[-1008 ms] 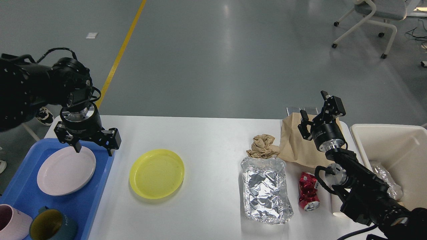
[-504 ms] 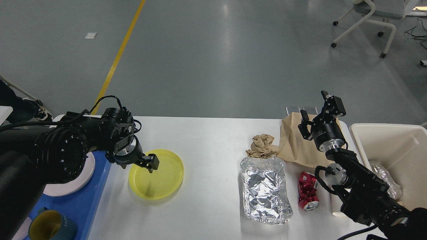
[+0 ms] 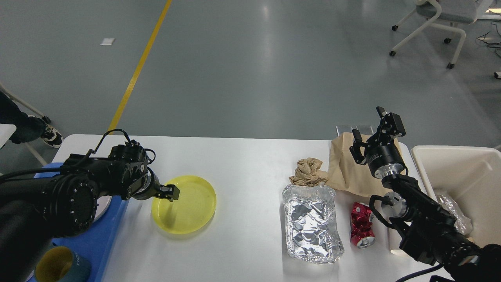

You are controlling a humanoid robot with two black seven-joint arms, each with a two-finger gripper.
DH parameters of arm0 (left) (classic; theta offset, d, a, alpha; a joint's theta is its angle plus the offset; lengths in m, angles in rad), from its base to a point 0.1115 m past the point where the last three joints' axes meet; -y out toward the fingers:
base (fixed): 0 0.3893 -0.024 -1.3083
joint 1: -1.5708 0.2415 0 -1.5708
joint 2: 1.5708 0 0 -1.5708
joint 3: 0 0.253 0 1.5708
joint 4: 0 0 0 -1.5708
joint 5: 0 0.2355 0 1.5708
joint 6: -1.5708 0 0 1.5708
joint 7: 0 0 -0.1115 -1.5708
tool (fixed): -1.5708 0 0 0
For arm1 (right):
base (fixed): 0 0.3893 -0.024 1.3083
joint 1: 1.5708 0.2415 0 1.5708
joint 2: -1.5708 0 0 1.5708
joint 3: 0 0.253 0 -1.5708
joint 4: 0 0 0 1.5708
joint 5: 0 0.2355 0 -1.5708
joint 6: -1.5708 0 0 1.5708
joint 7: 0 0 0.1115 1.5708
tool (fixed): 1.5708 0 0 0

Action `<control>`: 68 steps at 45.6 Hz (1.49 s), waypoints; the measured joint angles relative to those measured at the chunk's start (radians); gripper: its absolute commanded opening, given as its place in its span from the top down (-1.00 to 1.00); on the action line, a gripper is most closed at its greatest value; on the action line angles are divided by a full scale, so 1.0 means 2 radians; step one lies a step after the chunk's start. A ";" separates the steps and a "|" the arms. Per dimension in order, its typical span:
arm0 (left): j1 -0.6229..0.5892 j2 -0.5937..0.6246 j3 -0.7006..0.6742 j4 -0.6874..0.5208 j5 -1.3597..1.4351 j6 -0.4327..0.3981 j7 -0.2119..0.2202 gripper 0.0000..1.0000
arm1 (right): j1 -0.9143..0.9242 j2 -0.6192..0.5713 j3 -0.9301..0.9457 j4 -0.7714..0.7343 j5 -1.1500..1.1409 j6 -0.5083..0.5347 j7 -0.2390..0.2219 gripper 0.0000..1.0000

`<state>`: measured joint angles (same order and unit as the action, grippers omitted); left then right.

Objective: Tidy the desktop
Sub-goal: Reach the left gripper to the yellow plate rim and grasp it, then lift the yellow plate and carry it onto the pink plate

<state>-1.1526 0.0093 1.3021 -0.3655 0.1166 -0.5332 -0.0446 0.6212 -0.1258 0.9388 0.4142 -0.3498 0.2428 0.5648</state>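
The desktop point(image 3: 250, 164) is seen as a wide white surface spanning most of the lower view, with grey floor beyond its far edge. On its left-centre a yellow plate point(image 3: 188, 209) is laid flat, and the left gripper point(image 3: 171, 192) is held low over the plate's near-left rim; its fingers are seen end-on and dark, so whether they are apart or together cannot be told. At the left edge a blue tray point(image 3: 101, 231) is set, with a white plate point(image 3: 102, 204) partly hidden by the arm and a cup with a yellow inside point(image 3: 58, 266) at the lower corner. Toward the right, a crumpled foil container point(image 3: 312, 223) is laid, with a crumpled brown paper ball point(image 3: 309, 171) just behind it and a brown paper bag point(image 3: 346, 168) beside that. A crushed red can point(image 3: 362, 225) is lying just right of the foil. The right gripper point(image 3: 370, 129) is raised above the bag, its fingers spread apart and nothing held. A cream-white bin point(image 3: 462, 156) is placed at the right edge.
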 measured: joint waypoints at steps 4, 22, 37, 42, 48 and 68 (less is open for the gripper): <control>0.014 0.000 -0.014 0.009 0.000 0.009 0.000 -0.86 | 0.000 0.000 0.000 0.000 0.000 0.000 0.000 -1.00; 0.028 -0.004 -0.040 0.018 0.000 0.005 -0.001 -0.36 | 0.000 0.000 0.000 0.000 0.000 0.000 0.000 -1.00; 0.028 -0.001 -0.051 0.018 0.001 -0.038 -0.001 0.06 | 0.000 0.000 0.000 0.000 0.000 0.000 0.000 -1.00; 0.029 0.000 -0.063 0.017 0.000 -0.042 -0.001 0.44 | 0.000 0.000 0.000 0.000 0.000 0.000 0.000 -1.00; 0.029 0.003 -0.067 0.017 -0.001 -0.051 0.013 0.88 | 0.000 0.000 0.000 0.000 0.000 0.000 0.000 -1.00; 0.023 0.016 -0.068 0.017 0.000 -0.102 0.033 1.00 | 0.000 0.000 0.000 0.000 0.000 0.000 0.000 -1.00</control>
<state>-1.1059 0.0419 1.1657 -0.3314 0.1168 -0.7374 0.0213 0.6213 -0.1258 0.9388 0.4142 -0.3498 0.2423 0.5647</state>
